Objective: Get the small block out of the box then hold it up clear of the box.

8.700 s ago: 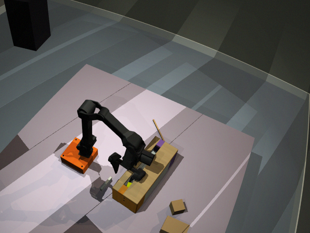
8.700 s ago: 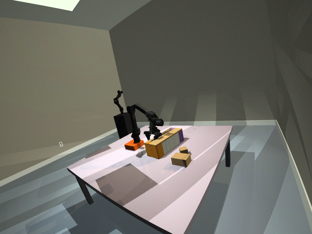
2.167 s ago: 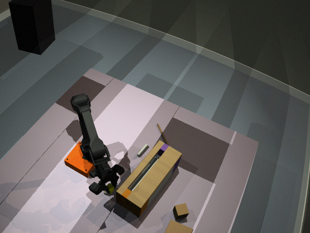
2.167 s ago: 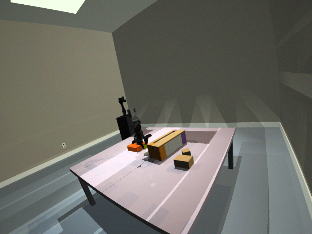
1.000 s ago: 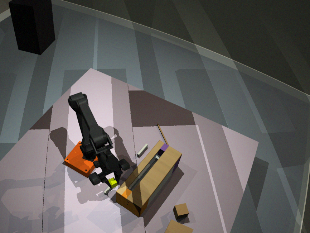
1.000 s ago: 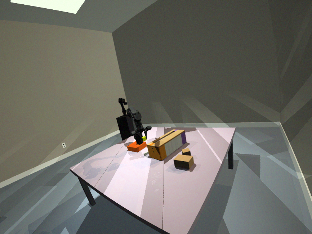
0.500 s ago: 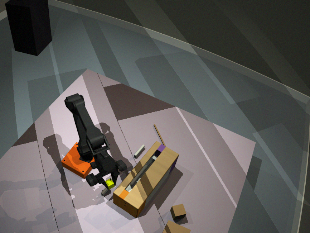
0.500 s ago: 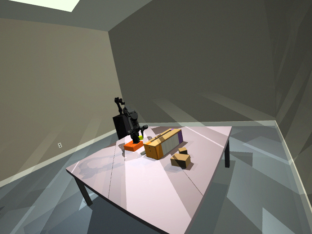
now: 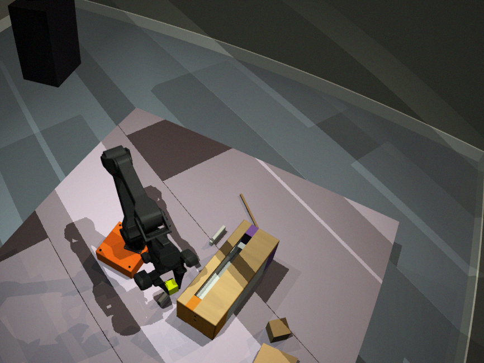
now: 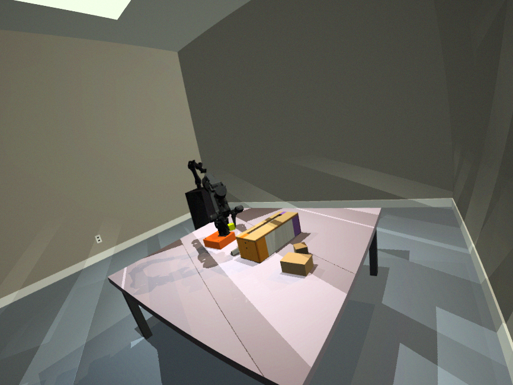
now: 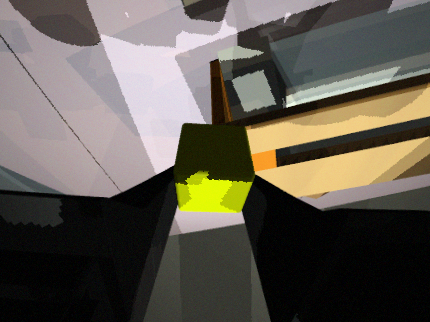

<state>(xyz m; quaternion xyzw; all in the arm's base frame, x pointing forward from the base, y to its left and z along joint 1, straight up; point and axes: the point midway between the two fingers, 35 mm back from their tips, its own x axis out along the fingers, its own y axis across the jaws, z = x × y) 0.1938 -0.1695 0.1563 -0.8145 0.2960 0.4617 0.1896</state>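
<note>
A yellow block sits pinched between the partly open fingers of the gripper, held above the table.

Bare room, test-room or lab-like; exact type can't be told. Landmark: the pale pink table, dark legs. On it, black robot arm bolted to an orange base. Also on table: long wooden box, orange and purple ends, slotted top. Around the table, blue-grey floor, banded with light and shadow. Beyond table, plain walls, pale skirting. Wall outlet left of table in exterior view. Bright ceiling panel above table level. Tall black block past table's far side, exterior view.
</note>
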